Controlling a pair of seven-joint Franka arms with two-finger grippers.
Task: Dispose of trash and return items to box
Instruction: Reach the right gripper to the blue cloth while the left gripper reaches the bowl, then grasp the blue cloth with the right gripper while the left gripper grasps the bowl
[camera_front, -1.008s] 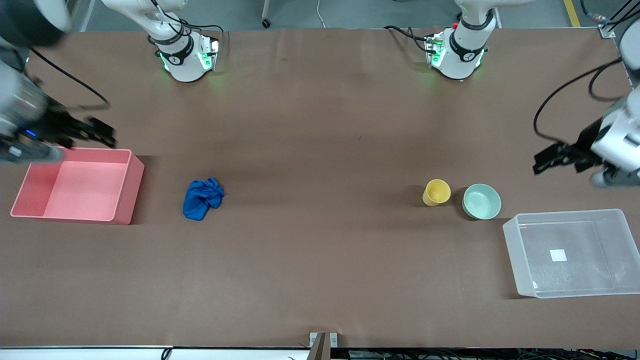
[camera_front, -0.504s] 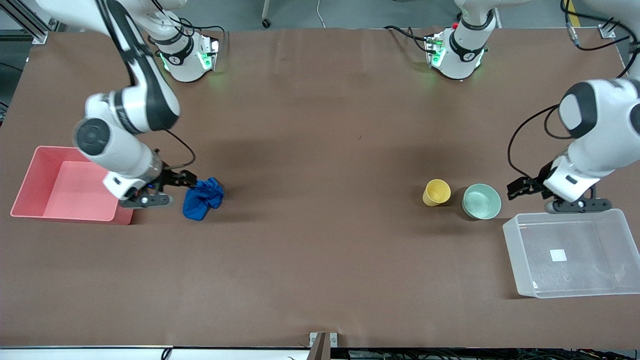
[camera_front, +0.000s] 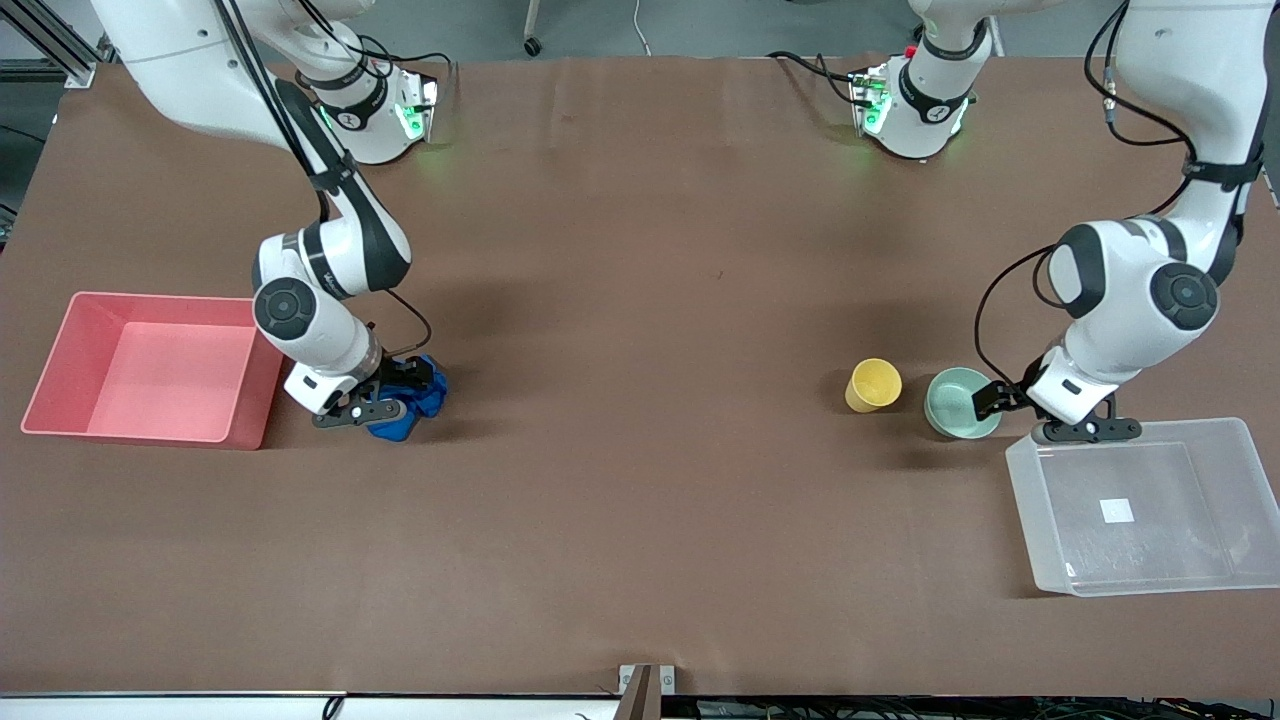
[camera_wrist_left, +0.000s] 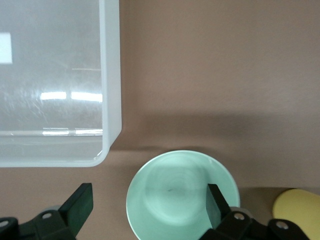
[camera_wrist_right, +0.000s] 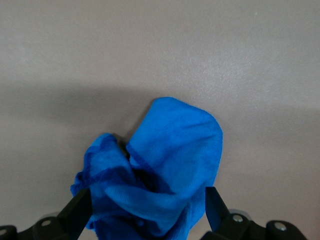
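The blue cloth wad lies on the table beside the pink bin. My right gripper is down at it and open, with a finger on each side of the wad. The yellow cup and the mint-green bowl stand side by side near the clear box. My left gripper is open and low at the bowl. One finger is over the bowl's inside, the other outside it toward the box. The cup's edge shows there too.
The pink bin sits at the right arm's end of the table, next to the right arm's wrist. The clear box has a white label on its base. Brown table paper spreads between the two groups.
Both arms swung in from the table's ends and came down. The right gripper moved from over the pink bin onto the cloth; the left gripper moved down to the bowl.
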